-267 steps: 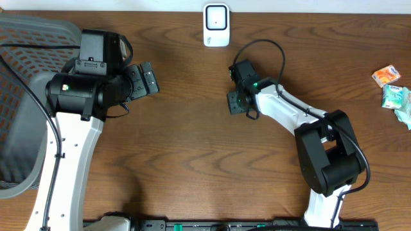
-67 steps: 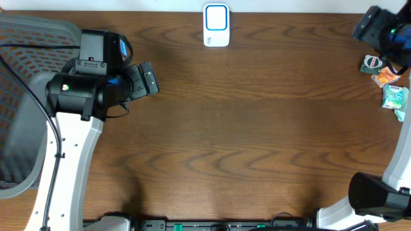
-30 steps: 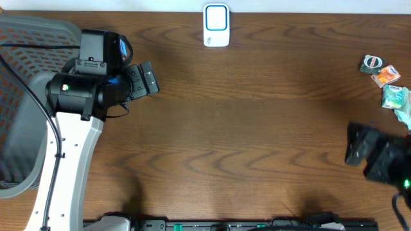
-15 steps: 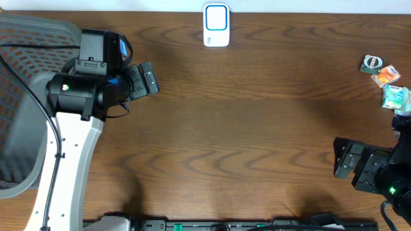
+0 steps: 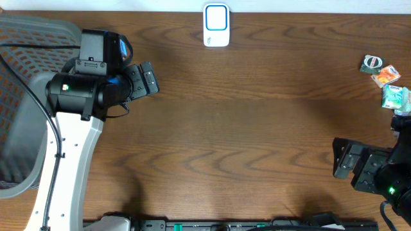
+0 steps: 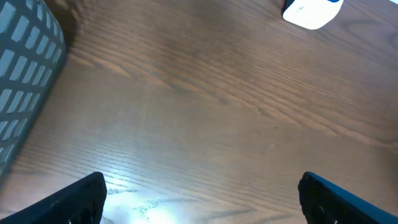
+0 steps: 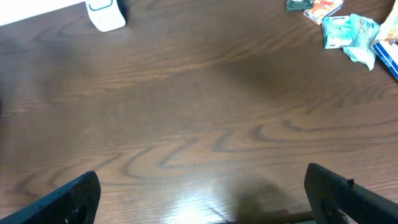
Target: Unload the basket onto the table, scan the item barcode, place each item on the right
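Observation:
The white and blue barcode scanner (image 5: 216,25) stands at the table's far edge; it also shows in the left wrist view (image 6: 311,11) and the right wrist view (image 7: 106,14). A dark green packet (image 5: 370,63), an orange packet (image 5: 386,76) and a teal packet (image 5: 395,96) lie together at the far right. My right gripper (image 5: 350,167) hovers at the front right, open and empty, well short of that pile. My left gripper (image 5: 144,80) hangs open and empty over the left of the table. Bare wood lies between both pairs of fingers.
A grey plastic basket (image 5: 26,96) stands off the table's left side. In the right wrist view the teal packet (image 7: 349,31) and orange packet (image 7: 324,7) sit at the top right, with a blue-edged thing (image 7: 390,59) at the frame's edge.
The right arm has swung from the right edge to the front right, then nearly stopped. The dark green packet lies where it was left by the pile. The left arm is still.

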